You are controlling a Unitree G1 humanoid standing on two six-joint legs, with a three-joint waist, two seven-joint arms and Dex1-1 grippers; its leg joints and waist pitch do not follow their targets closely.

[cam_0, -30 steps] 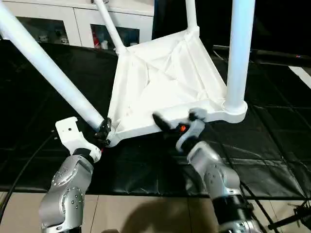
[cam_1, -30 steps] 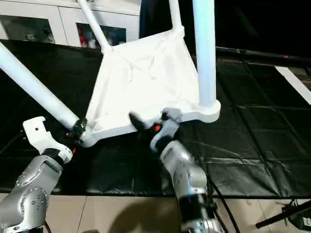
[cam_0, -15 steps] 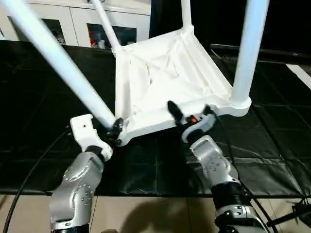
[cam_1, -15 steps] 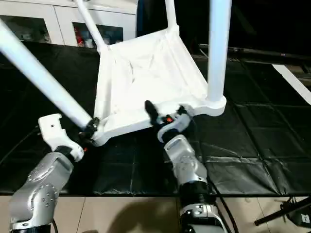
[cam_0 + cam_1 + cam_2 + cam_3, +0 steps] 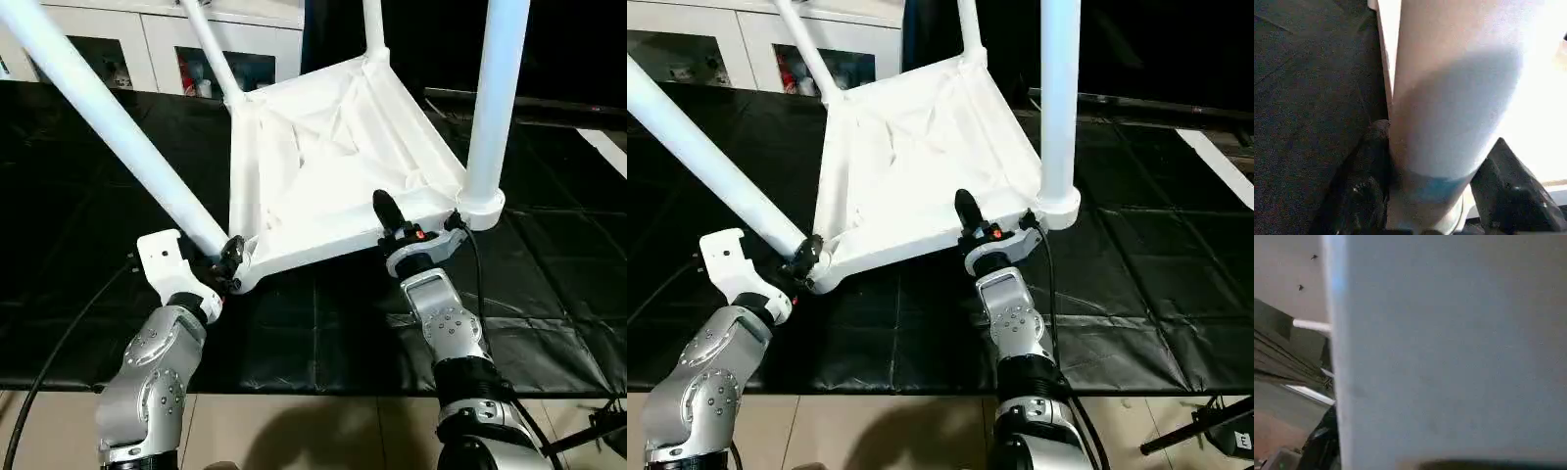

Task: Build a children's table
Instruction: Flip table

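Nearest the robot, the left gripper (image 5: 227,262) was clamped on the base of the near-left leg (image 5: 118,127) where it meets the corner socket; in the left wrist view its two black fingers (image 5: 1364,191) sat on either side of the white tube. The right gripper (image 5: 407,230) was at the near edge of the tabletop (image 5: 333,157), one finger standing over the rim and the other below. It looked closed partway around that edge, but whether it truly held the rim could not be told.

The table lay upside down on the black mat (image 5: 88,196), ribbed underside up. All four legs appeared seated in their sockets. The near-right leg (image 5: 495,98) stood almost upright, while the near-left one slanted up and away to the left, its long axis well off the others.

The step in hand seemed to be seating or straightening that slanted leg. The next move probably called for a firm brace on the rim while the left arm let go of the leg.
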